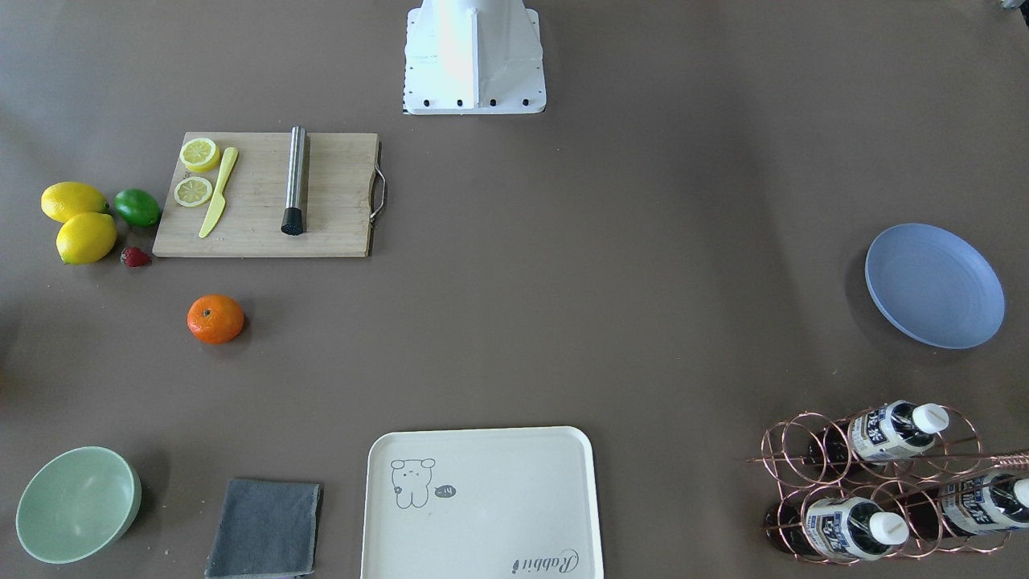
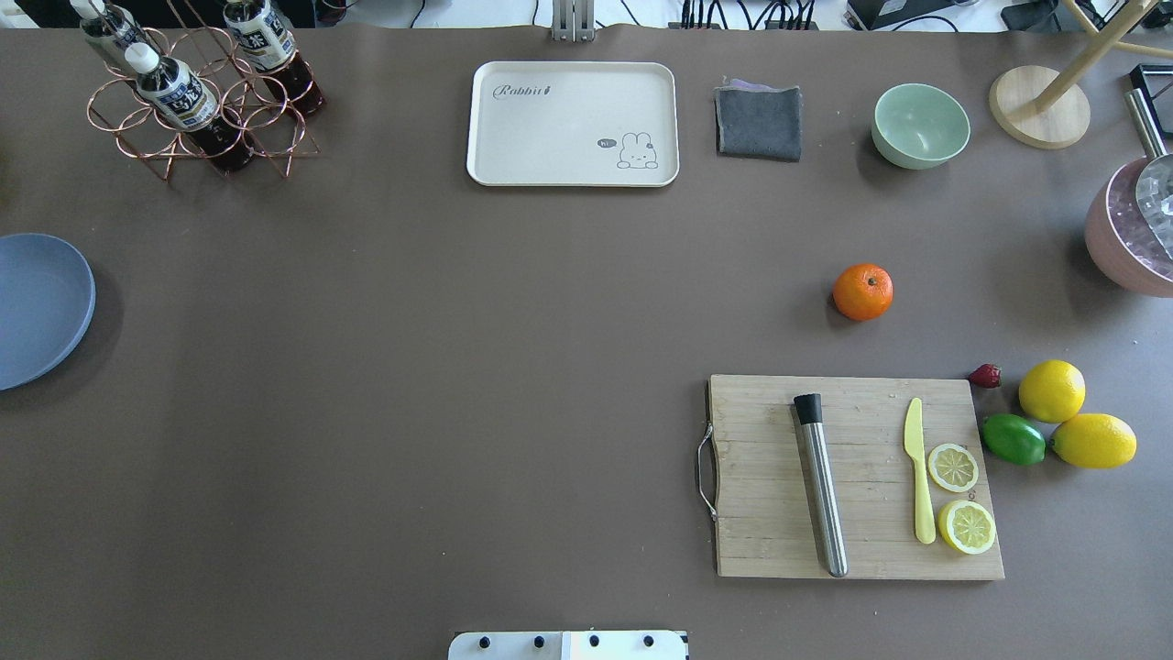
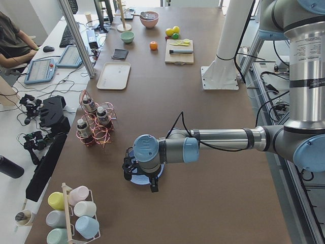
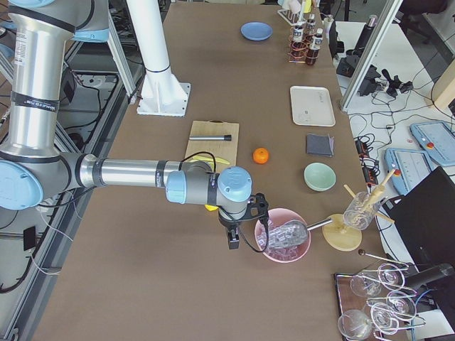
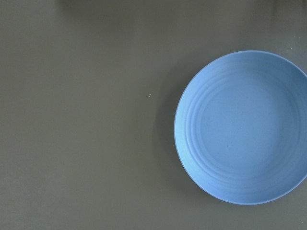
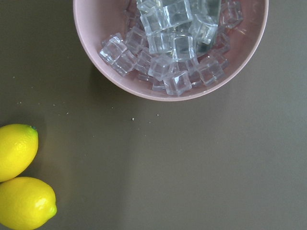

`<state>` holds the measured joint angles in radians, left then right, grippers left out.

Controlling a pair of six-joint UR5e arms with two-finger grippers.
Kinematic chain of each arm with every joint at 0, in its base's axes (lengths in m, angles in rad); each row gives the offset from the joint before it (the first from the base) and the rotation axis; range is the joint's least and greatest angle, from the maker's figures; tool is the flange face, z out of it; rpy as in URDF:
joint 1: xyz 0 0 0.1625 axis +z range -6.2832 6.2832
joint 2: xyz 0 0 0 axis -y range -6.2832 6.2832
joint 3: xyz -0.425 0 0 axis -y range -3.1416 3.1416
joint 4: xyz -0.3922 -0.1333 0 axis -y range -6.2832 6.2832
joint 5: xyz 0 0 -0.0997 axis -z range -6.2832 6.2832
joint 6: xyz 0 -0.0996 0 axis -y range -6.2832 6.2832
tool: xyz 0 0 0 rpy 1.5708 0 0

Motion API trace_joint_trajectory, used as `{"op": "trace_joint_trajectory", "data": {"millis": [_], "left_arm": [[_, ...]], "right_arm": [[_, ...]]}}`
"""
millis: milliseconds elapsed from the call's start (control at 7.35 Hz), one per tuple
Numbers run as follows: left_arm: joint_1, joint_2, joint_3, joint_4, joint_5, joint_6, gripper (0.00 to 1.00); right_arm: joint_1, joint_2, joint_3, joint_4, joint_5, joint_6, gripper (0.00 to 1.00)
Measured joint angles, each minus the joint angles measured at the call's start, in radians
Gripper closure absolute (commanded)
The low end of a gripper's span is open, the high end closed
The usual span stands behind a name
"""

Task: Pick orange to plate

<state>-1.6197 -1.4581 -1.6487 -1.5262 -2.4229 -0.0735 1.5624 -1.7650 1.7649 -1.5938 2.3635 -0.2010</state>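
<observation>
Checking the jaws first, I can tell that both pairs are wide apart, on the left gripper (image 3: 143,179) and the right gripper (image 4: 233,238) alike. The left gripper hangs over the plate (image 5: 192,120), which lies at the table's left end. The right gripper hangs at the right end, just beside the pink bowl (image 2: 1113,243) of ice cubes, with two lemons (image 6: 17,151) near it. I see the orange (image 2: 862,291) resting on the table in the right half, just beyond the far edge of the cutting board (image 2: 761,513) and well apart from the plate. Along the far edge lie a cream tray (image 2: 568,137), a grey cloth (image 2: 759,122) and a mint bowl (image 2: 920,126).
</observation>
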Motion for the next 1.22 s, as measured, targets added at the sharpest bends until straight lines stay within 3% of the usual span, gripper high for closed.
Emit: {"op": "trace_joint_trajectory", "data": {"millis": [408,952,1224], "left_arm": [[0.002,0.004,0.010,-0.038,-0.004,0.008,0.03],[0.001,0.038,0.119,-0.311,-0.005,0.006,0.03],[0.000,0.041,0.137,-0.358,-0.005,0.001,0.02]], "right_arm": [[0.001,0.000,-0.001,0.000,0.000,0.000,0.00],[0.001,0.001,-0.003,0.000,-0.001,0.002,0.00],[0.001,0.001,-0.004,0.000,-0.001,0.003,0.00]]}}
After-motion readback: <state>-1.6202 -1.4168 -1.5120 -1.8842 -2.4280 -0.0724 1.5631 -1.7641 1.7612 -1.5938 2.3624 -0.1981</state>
